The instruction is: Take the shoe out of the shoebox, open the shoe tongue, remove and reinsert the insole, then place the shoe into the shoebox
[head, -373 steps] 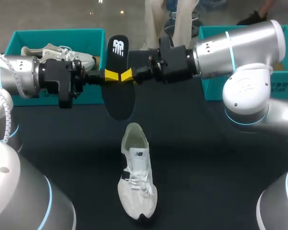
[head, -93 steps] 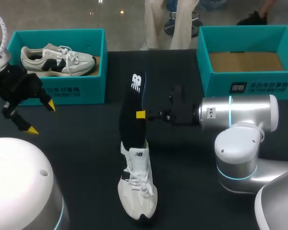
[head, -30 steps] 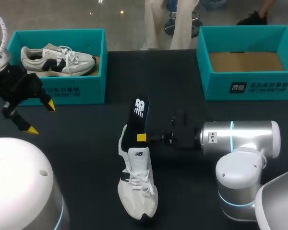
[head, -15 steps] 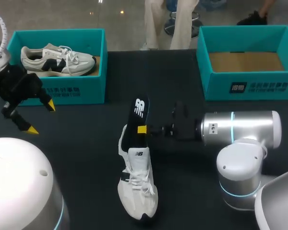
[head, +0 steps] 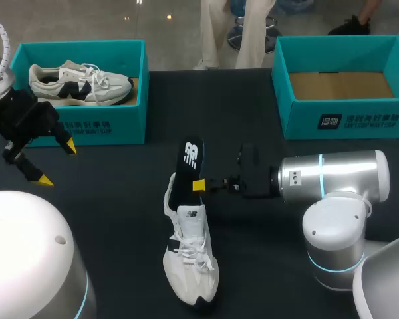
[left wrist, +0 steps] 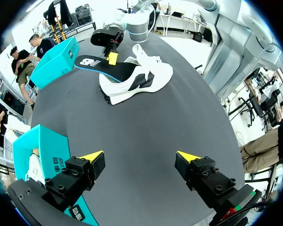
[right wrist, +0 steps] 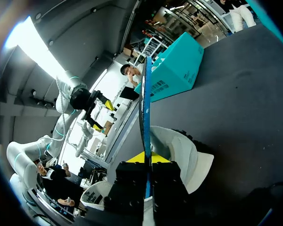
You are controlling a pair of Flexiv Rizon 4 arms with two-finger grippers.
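The black insole (head: 188, 169) is clamped by the right gripper (head: 199, 185), its lower end set into the heel opening of the white shoe (head: 189, 256) lying mid-table. Only in the right wrist view is it seen edge-on between the yellow tips. The left gripper (left wrist: 140, 156) is shown spread wide, well apart from the shoe.
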